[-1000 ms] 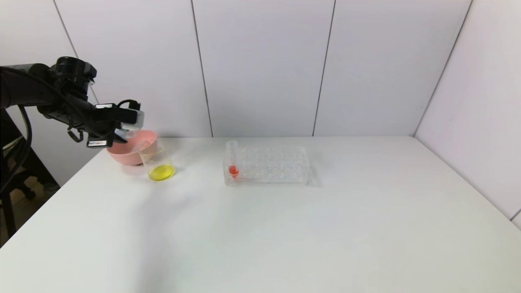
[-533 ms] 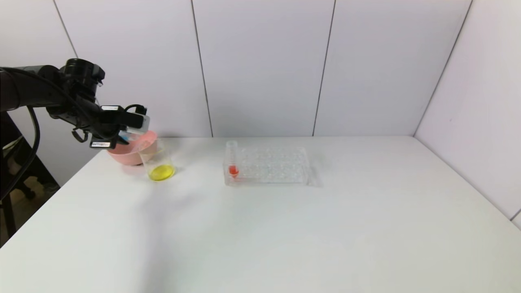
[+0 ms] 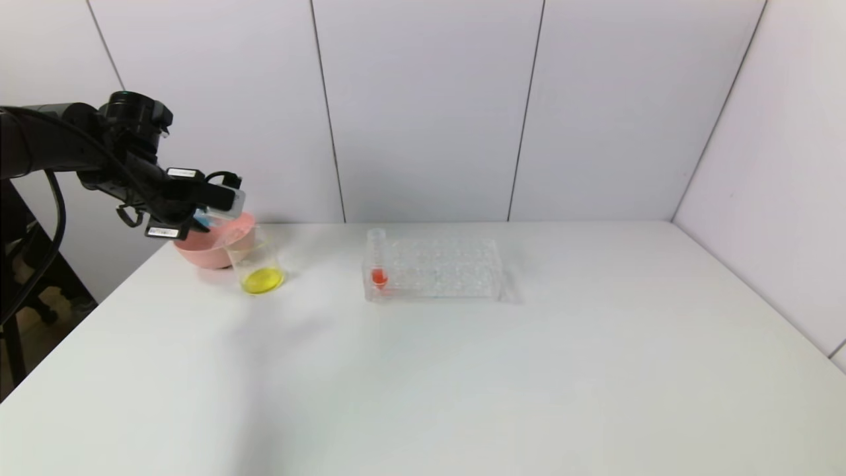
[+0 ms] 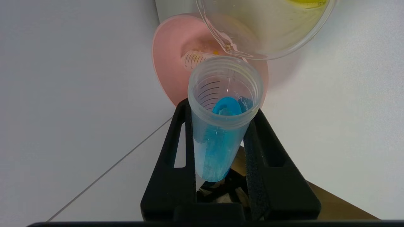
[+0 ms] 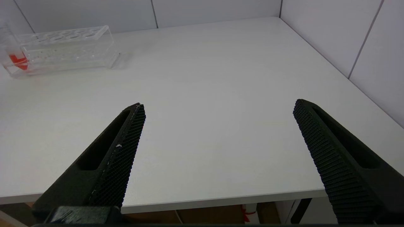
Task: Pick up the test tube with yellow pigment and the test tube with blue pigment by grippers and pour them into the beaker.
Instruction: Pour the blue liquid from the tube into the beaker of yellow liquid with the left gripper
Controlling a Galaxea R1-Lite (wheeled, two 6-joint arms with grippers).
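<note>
My left gripper [image 3: 221, 210] is shut on the test tube with blue pigment [image 4: 217, 138]. It holds the tube tilted, with the open mouth toward the beaker [image 3: 254, 263] and just short of its rim. Blue liquid lies along the tube's lower wall. The beaker [image 4: 268, 34] has yellow liquid [image 3: 262, 280] at its bottom. A clear graduated tube with yellow traces [image 4: 196, 58] lies in the pink bowl [image 4: 167, 63]. My right gripper [image 5: 219, 107] is open and empty over the table's near edge, out of the head view.
The pink bowl [image 3: 208, 250] stands just behind the beaker at the table's far left. A clear tube rack [image 3: 439, 268] at mid-table holds one red-liquid tube [image 3: 377, 259] at its left end; it also shows in the right wrist view [image 5: 63, 47].
My left gripper has barely moved right, toward the beaker, carrying the blue tube. The right arm has not moved.
</note>
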